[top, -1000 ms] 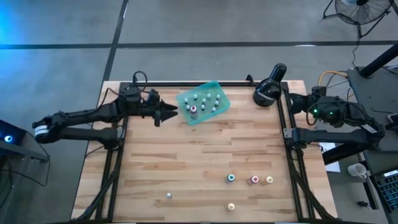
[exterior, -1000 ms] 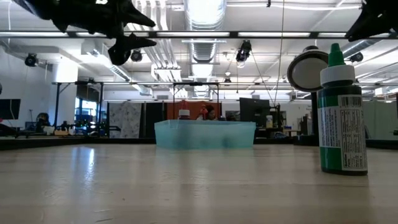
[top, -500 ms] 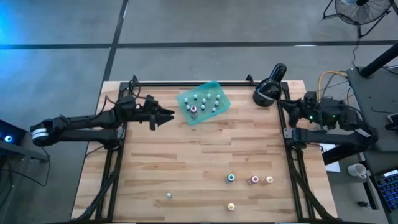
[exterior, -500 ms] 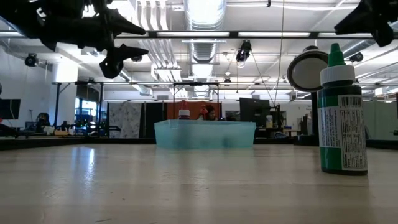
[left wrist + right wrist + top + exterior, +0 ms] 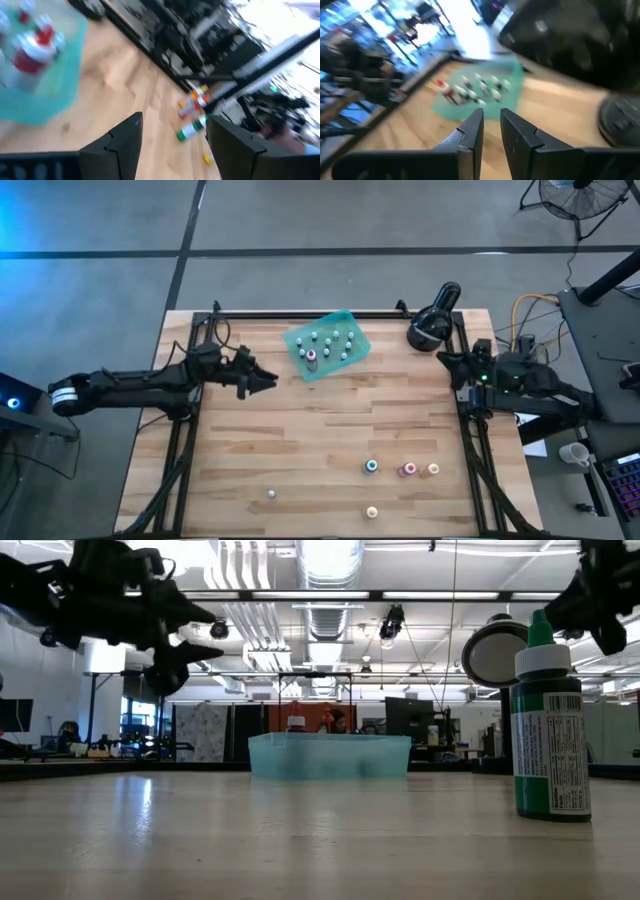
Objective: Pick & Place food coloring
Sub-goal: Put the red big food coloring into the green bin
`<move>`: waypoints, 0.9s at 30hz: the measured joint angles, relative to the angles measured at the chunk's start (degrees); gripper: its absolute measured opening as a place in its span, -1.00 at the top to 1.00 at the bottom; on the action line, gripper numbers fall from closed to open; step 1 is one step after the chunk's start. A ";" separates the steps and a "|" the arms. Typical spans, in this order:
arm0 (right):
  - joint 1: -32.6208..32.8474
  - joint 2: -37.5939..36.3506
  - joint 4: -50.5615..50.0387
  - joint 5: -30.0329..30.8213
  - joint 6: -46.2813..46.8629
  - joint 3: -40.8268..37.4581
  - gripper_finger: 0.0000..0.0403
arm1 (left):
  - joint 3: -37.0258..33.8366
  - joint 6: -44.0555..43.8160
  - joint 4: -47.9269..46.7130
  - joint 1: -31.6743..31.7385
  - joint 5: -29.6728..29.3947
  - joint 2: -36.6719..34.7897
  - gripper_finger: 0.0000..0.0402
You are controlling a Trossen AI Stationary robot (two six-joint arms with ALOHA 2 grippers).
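The wooden table (image 5: 300, 440) fills the frame's centre. The teal tray (image 5: 327, 345), upper centre, holds most food coloring (image 5: 326, 342); four bottles stand lower right, a small one lower left. My left gripper (image 5: 268, 379), left of centre, is half open, empty; my right gripper (image 5: 442, 358), right edge, is nearly closed, empty.

The left arm reaches in from nine o'clock, stretched nearly level toward three o'clock, its wrist just inside the desk's left edge. The left tool (image 5: 268, 378) hangs above the desk with its two dark fingers (image 5: 120, 145) half open and nothing between them. The right arm lies folded at the three o'clock edge; the right tool (image 5: 443, 360) points toward nine o'clock, its fingers (image 5: 470, 137) drawn almost together, holding nothing.
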 joint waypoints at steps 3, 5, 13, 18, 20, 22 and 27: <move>-0.04 0.84 -0.48 1.80 2.38 -2.66 0.70 | -2.71 -1.14 1.60 -0.02 3.52 -0.21 0.04; -0.02 1.01 0.16 1.52 8.92 -4.03 0.69 | -4.33 -2.38 4.59 0.00 4.60 -0.60 0.04; -0.02 1.21 13.80 -2.73 5.88 -8.80 0.69 | -6.45 -2.35 5.84 0.00 11.02 -1.43 0.04; -0.02 1.08 27.88 -5.62 0.35 -12.57 0.71 | -7.75 -0.88 7.85 -0.02 10.42 -1.67 0.04; 0.00 1.10 32.14 -6.25 -0.12 -13.87 0.71 | -7.76 -1.82 8.77 0.00 10.65 -1.74 0.04; 0.00 1.13 34.07 -7.25 -0.11 -14.67 0.70 | -7.01 -4.71 9.14 0.00 11.95 -1.83 0.04; -0.02 1.37 34.64 -8.57 1.18 -14.01 0.70 | -0.65 -16.34 9.85 0.00 12.35 -1.98 0.04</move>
